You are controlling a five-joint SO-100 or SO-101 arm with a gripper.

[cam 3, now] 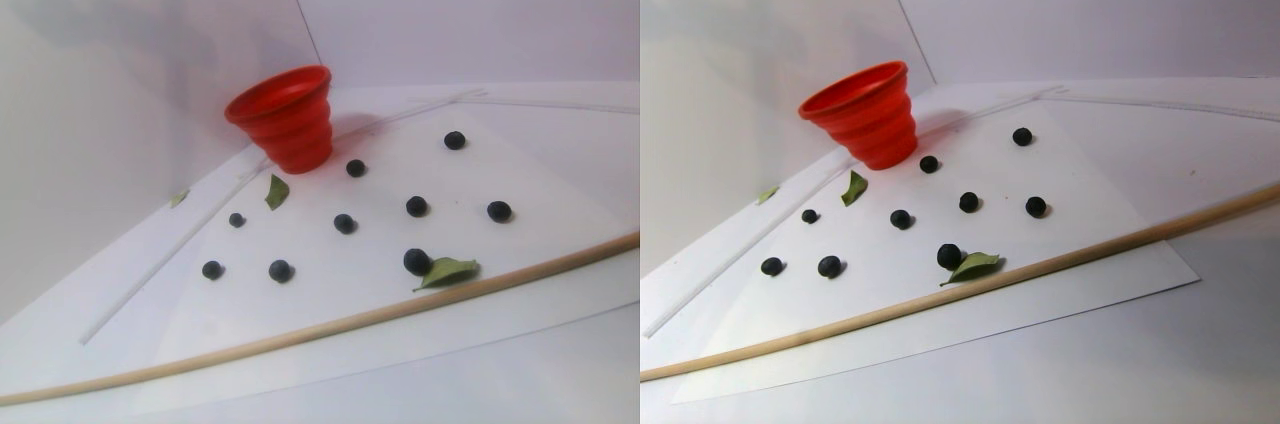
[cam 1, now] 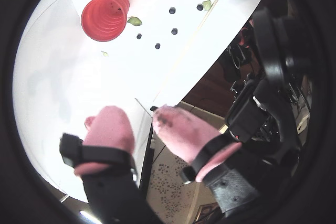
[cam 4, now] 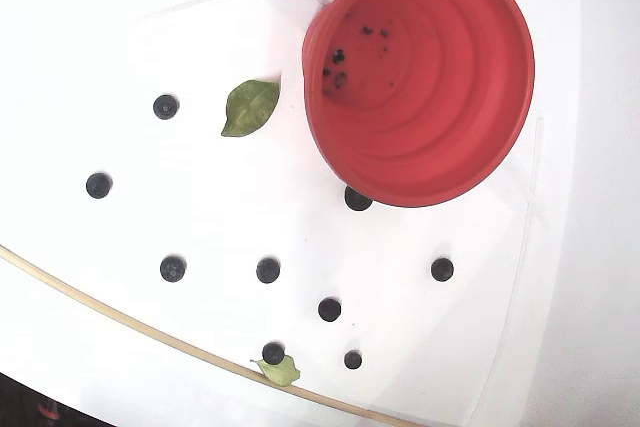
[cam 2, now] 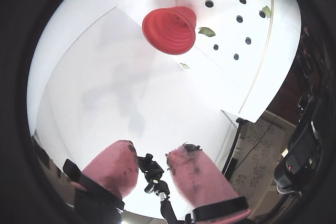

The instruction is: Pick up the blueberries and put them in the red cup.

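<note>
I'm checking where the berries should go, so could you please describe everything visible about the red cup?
The red-orange ribbed silicone cup stands upright on the white sheet, widest at its open rim and narrowing in stepped rings. The fixed view shows only dark specks at its bottom. One small dark blueberry lies close by its base, and a green leaf lies near it.

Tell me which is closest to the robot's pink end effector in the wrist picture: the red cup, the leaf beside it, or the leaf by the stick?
From the end effector in a wrist view:
1. Leaf beside the cup, upper middle.
2. Red cup, upper left; nearly the same as that leaf, too close to call.
3. Leaf by the stick, upper right, farthest.
</note>
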